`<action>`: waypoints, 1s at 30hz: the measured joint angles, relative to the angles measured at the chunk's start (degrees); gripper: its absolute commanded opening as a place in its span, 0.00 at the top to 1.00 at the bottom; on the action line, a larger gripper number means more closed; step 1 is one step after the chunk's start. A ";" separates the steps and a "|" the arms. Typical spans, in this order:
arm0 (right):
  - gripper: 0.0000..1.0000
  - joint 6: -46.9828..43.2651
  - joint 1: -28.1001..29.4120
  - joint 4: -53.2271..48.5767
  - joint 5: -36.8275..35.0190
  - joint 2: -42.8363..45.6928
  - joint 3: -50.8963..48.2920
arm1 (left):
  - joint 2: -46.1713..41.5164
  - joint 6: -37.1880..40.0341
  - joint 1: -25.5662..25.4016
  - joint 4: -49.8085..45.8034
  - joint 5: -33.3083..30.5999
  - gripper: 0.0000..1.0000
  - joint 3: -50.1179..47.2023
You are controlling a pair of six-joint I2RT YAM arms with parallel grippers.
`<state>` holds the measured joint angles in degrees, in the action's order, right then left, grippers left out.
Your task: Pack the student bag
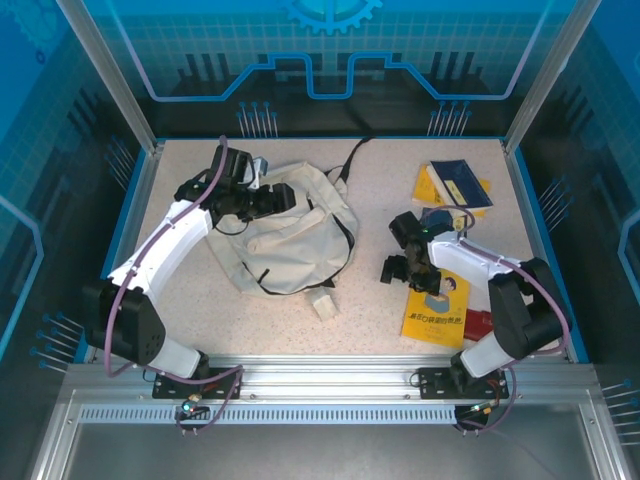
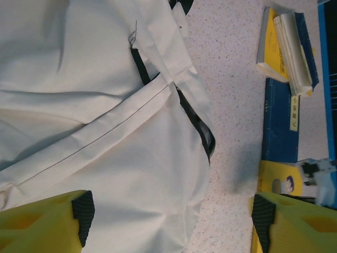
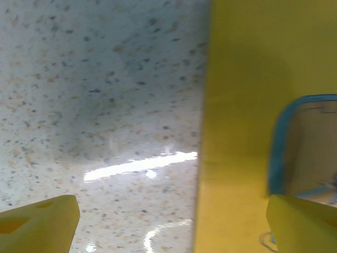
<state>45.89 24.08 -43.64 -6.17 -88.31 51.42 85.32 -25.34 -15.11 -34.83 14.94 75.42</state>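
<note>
From above, the student bag (image 1: 295,235) lay left of centre on the table (image 1: 380,165), with my left gripper (image 1: 272,200) over its upper middle and my right gripper (image 1: 393,248) by the yellow book (image 1: 437,305). On the left wrist, the fingers stood wide above cream fabric, holding nothing. On the right wrist they gaped too, straddling the book's edge (unpinched), so I judged fetching the book was the step in hand, and closing on that edge the next need.

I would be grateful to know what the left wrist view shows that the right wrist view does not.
Left wrist view adds: the cream student bag with black trim, and a stack of books. Right wrist view adds: a blue-rimmed panel on a cover, and glare on the table. Both: that speckled table, a yellow book, and open yellow fingers at the bottom corners.
</note>
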 measured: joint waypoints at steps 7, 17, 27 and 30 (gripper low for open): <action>0.11 1.51 2.93 1.20 0.52 -4.02 1.86 | 0.11 -4.48 -0.42 3.78 2.73 0.16 -1.36; 0.13 1.14 4.81 6.27 5.90 -6.82 7.96 | 5.40 -9.09 -5.90 6.12 5.18 0.14 -1.44; 0.14 -2.60 -7.26 2.45 1.81 8.02 0.09 | 14.51 -12.31 -17.73 8.59 7.41 0.23 1.05; 0.15 -3.67 -12.50 -0.11 0.68 10.99 -4.87 | 17.79 -12.61 -21.29 9.07 7.50 0.27 3.30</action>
<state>42.22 11.57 -43.75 -5.50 -77.32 46.54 103.11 -37.95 -36.40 -25.76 22.44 78.72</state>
